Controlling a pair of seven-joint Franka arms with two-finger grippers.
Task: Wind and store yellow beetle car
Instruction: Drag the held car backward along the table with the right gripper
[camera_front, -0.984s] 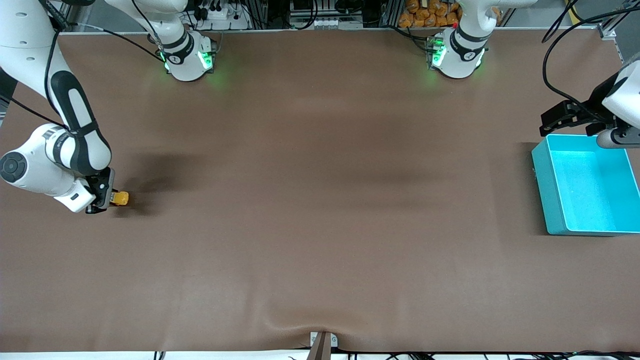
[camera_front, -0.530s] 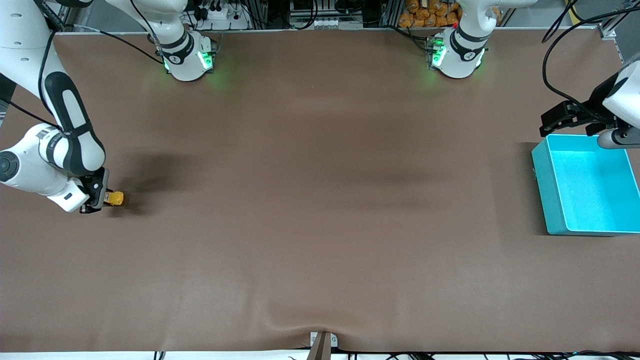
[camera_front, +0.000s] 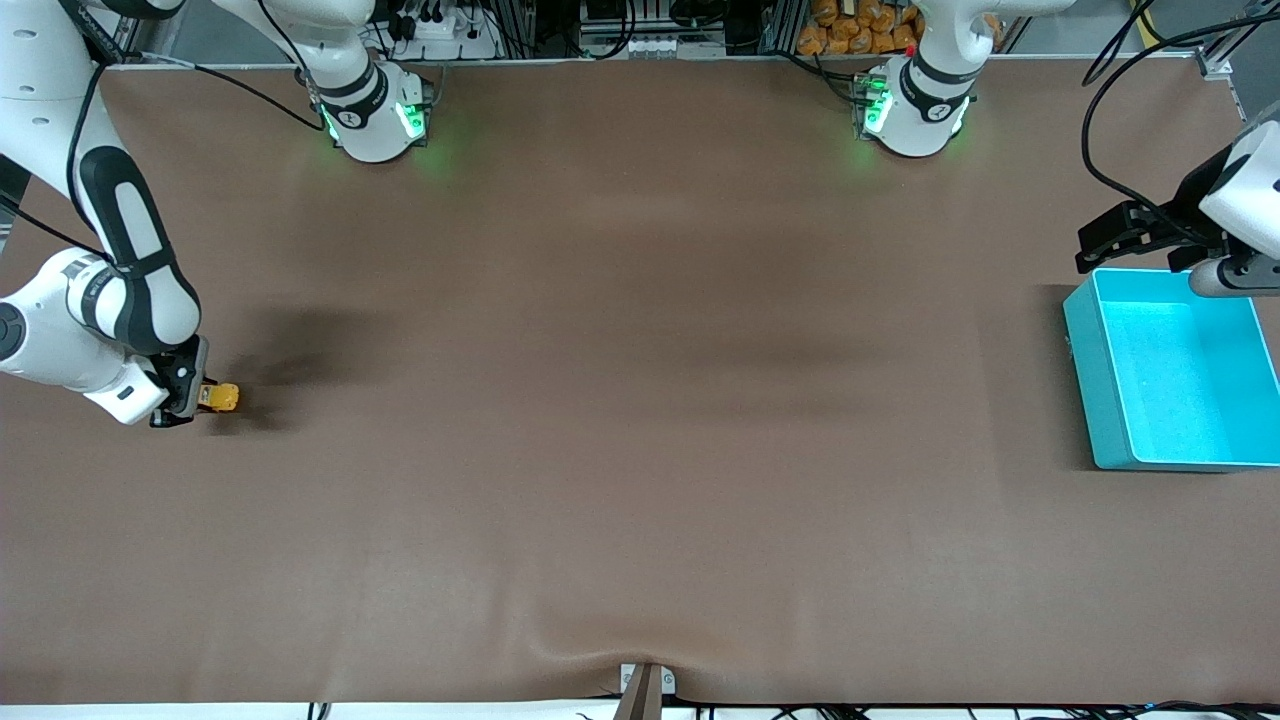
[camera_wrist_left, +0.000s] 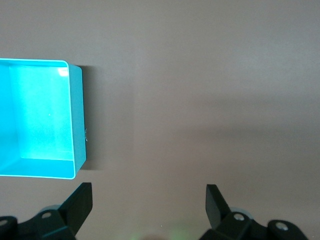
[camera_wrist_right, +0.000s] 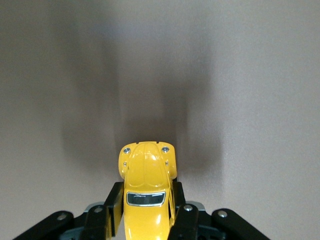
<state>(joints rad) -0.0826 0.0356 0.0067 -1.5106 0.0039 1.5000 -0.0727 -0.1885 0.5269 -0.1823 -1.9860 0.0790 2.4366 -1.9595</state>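
Note:
The yellow beetle car (camera_front: 224, 398) sits low at the table surface near the right arm's end of the table. My right gripper (camera_front: 203, 398) is shut on it. In the right wrist view the black fingers (camera_wrist_right: 114, 202) clamp both sides of the car (camera_wrist_right: 147, 167), whose rounded nose sticks out past the right gripper (camera_wrist_right: 146, 195). Whether the wheels touch the table I cannot tell. My left gripper (camera_front: 1095, 248) hangs open over the table beside the turquoise bin (camera_front: 1085, 370), holding nothing. The left wrist view shows the left gripper (camera_wrist_left: 148, 200) wide open above bare tabletop next to the bin (camera_wrist_left: 76, 120).
The brown table mat (camera_front: 640, 400) stretches between the car and the bin. A small clamp (camera_front: 645, 685) sits at the table edge nearest the front camera. Both arm bases (camera_front: 375, 115) stand along the edge farthest from that camera.
My right gripper has slid the car a short way toward the right arm's end of the table. The left arm has stayed where it was.

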